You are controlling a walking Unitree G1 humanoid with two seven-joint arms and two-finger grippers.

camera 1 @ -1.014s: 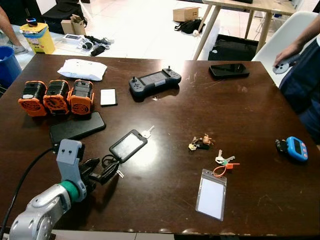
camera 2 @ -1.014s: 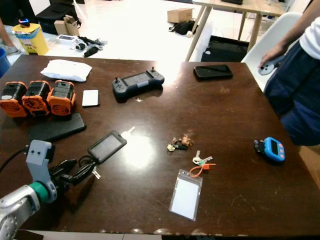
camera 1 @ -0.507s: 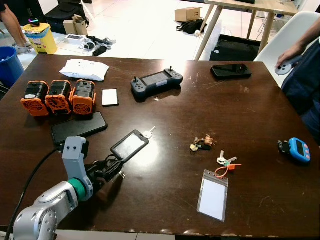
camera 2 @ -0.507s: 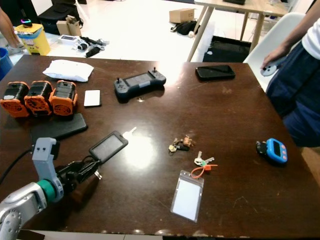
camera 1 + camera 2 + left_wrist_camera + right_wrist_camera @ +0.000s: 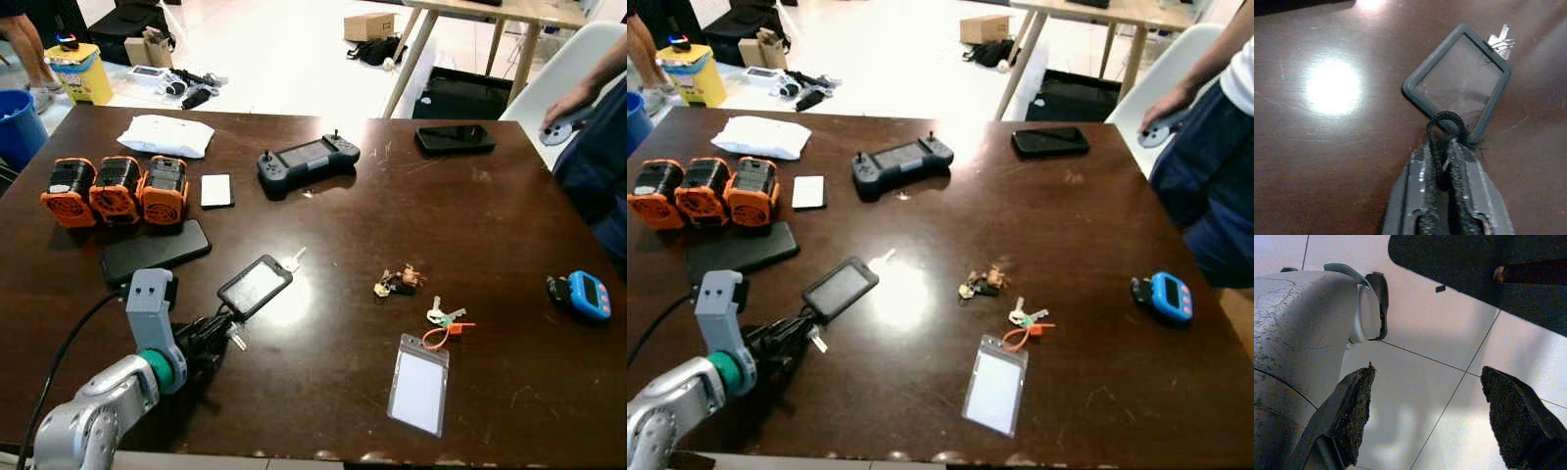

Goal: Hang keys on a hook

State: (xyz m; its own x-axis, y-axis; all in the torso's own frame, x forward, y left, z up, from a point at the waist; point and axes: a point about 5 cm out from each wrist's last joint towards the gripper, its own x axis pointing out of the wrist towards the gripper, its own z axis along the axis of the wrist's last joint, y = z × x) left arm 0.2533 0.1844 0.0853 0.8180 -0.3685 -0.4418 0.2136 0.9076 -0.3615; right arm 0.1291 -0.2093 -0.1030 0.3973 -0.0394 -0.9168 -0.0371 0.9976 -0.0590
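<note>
Now, keys: my black card holder with its key lies on the brown table, just beyond my left gripper.
Axis: holder runs straight away from my fingers — key at the far end.
Grip: left gripper pressed together on the black cord loop.
Right gripper: spread, idle over floor.
Change: my left arm has moved only slightly.

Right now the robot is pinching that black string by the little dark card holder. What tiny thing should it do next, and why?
Probably lift gently. The left gripper is shut on the black cord looped to the card holder, which lies flat on the table with a key at its far end. No hook is in view.
</note>
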